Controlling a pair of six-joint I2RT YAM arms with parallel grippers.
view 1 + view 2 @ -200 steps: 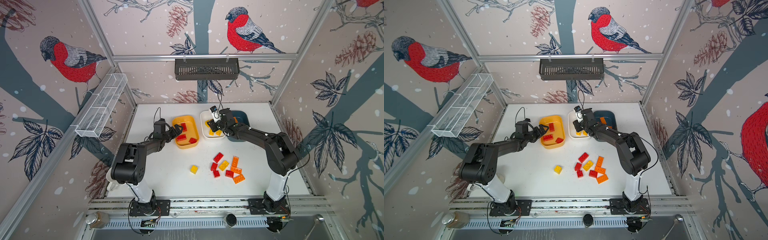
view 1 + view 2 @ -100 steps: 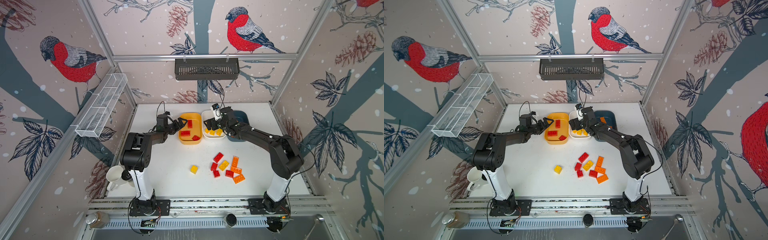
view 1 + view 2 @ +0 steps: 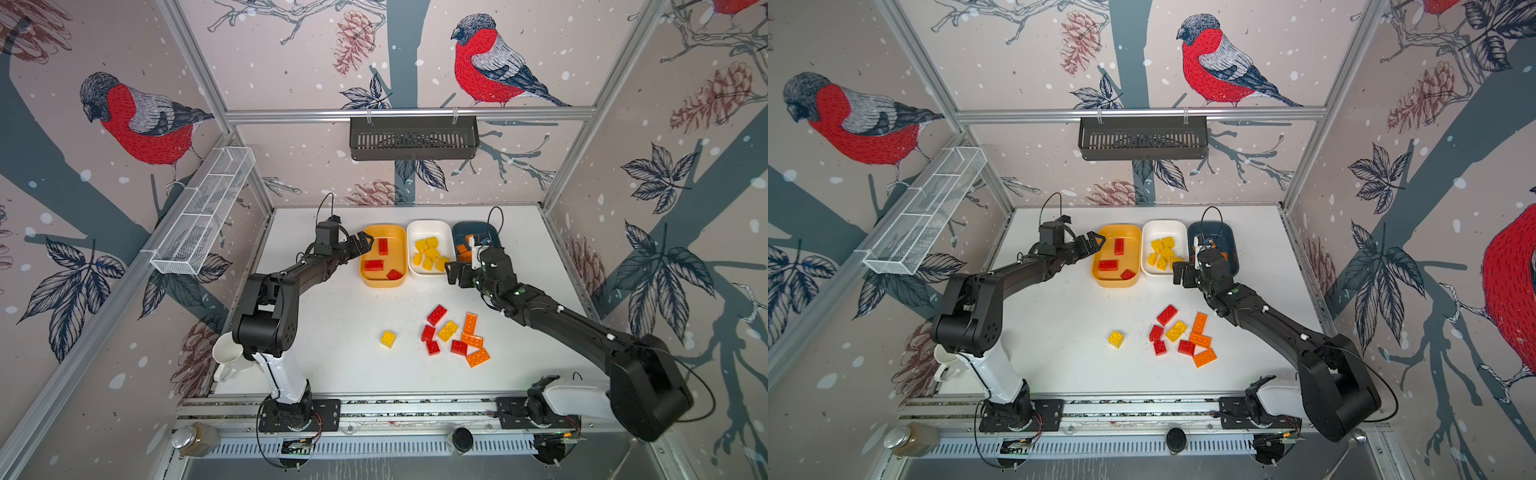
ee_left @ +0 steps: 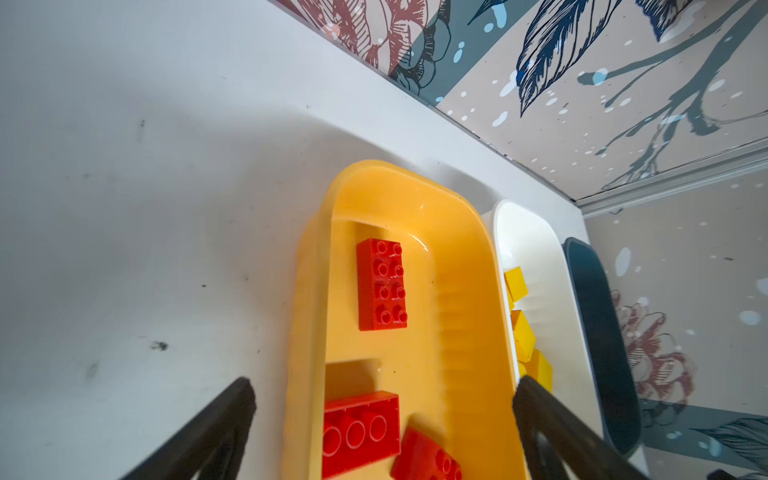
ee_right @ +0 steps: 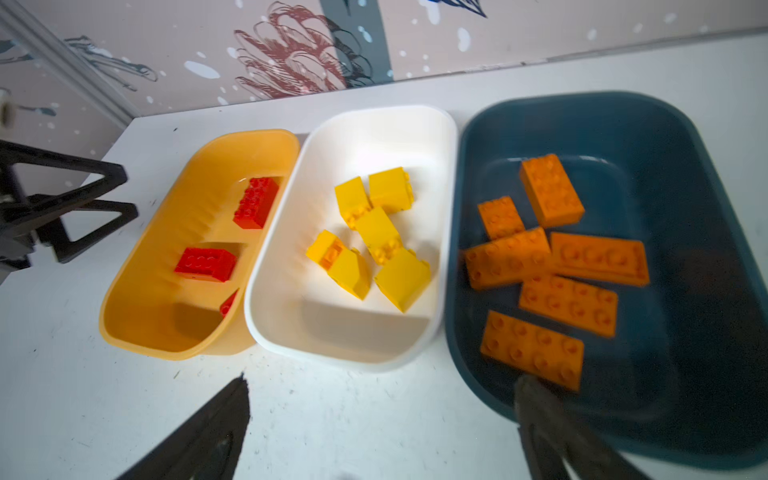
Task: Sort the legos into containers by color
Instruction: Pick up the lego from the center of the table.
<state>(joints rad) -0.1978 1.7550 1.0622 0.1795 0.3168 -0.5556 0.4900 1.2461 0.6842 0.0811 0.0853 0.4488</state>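
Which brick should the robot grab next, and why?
Probably the right gripper should reach down for the long orange brick on the table: its jaws are open and empty, that brick lies loose close by, and the teal tray next to the gripper holds only orange ones.

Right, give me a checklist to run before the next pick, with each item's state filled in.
1. Left gripper open and empty: ok.
2. Right gripper open and empty: ok.
3. Colors unmixed: red in yellow-orange tray, yellow in white tray, orange in teal tray: ok.
4. Table cleared of legos: not ok; a loose cluster of red, yellow and orange lies on it.
5. Easy target available: ok; lone yellow brick sits apart.
6. Finger room inside that cluster: cannot tell.
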